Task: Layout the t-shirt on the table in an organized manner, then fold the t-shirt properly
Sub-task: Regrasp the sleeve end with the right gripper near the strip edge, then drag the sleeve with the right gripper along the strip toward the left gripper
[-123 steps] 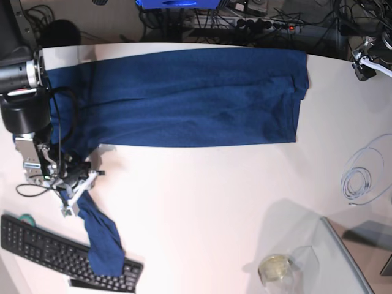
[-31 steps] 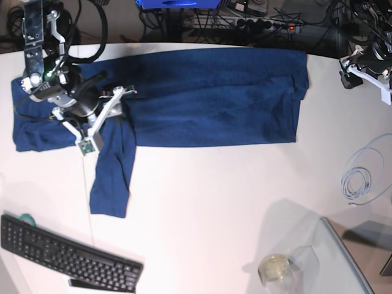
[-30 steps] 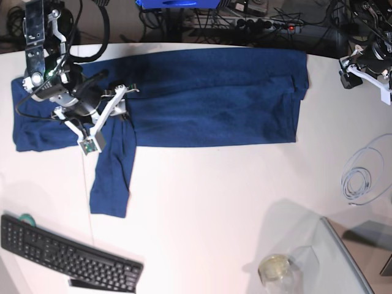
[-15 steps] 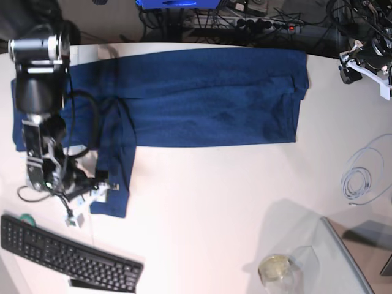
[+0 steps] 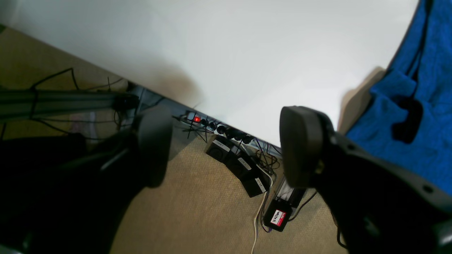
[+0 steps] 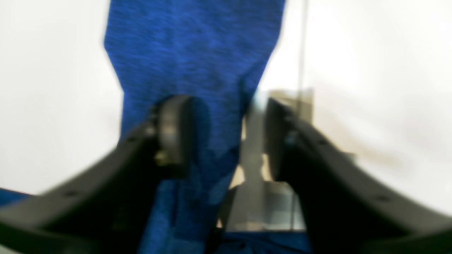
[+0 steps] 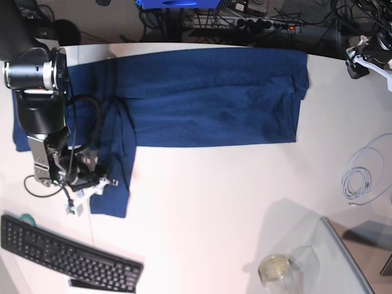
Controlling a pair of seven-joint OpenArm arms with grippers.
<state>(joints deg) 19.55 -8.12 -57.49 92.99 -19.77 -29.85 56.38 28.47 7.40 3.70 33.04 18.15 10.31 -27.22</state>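
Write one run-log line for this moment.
shirt: flat on table | right gripper: around sleeve end, closing | left gripper: open, empty

The right gripper (image 7: 86, 190) is held low at the near left of the base view, its arm bent down from a thick dark joint above. Its jaws are parted, with a narrow gap kept between the fingers (image 6: 174, 130). The left gripper (image 5: 226, 148) is held at the far right edge, its jaws spread wide with nothing between them.
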